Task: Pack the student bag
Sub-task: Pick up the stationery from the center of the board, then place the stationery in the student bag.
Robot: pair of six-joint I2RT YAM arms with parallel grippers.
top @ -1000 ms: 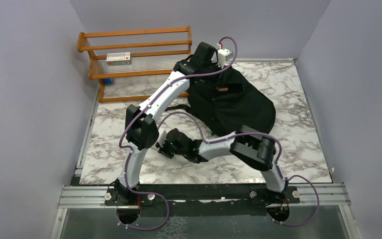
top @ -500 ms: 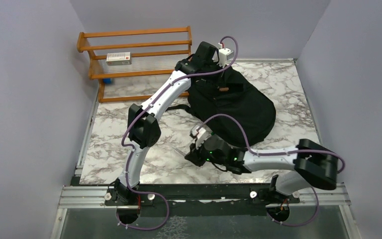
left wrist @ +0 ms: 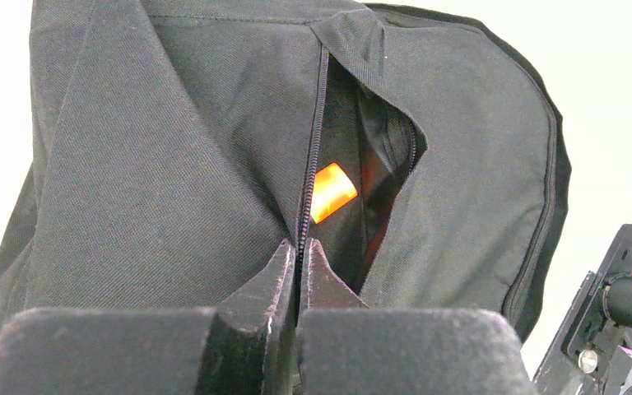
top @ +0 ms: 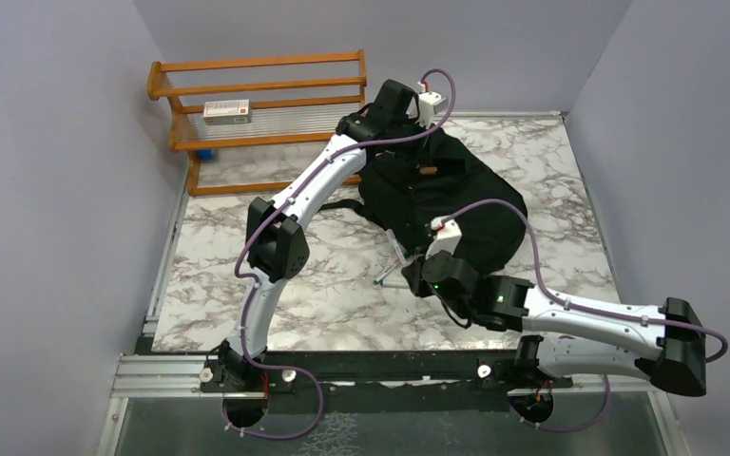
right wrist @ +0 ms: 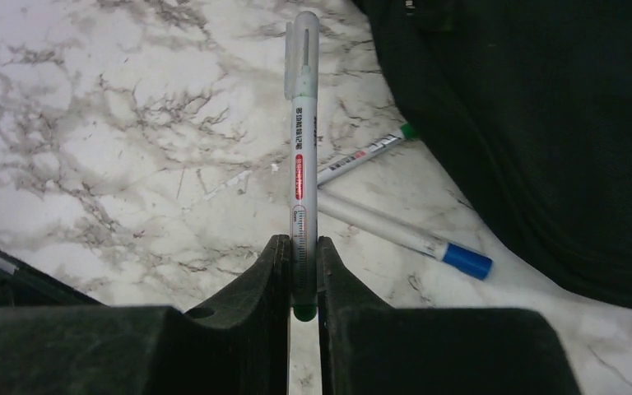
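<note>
The black student bag lies at the back middle of the marble table. My left gripper is at the bag's far end, shut on the zipper edge of the student bag. The pocket beside the zipper gapes, and an orange item shows inside. Near the bag's front edge, my right gripper is shut on a white pen by its green end; the capped end points away from the fingers. Two more pens lie under it: one green-tipped and one blue-capped, both next to the bag.
A wooden rack stands at the back left with a white box on its middle shelf. Purple walls close in the table on three sides. The loose pens lie by the bag's left front corner.
My right arm has swung right and stretched out, carrying the pen from the table's middle left to the bag's front edge. The left arm has stayed put.
</note>
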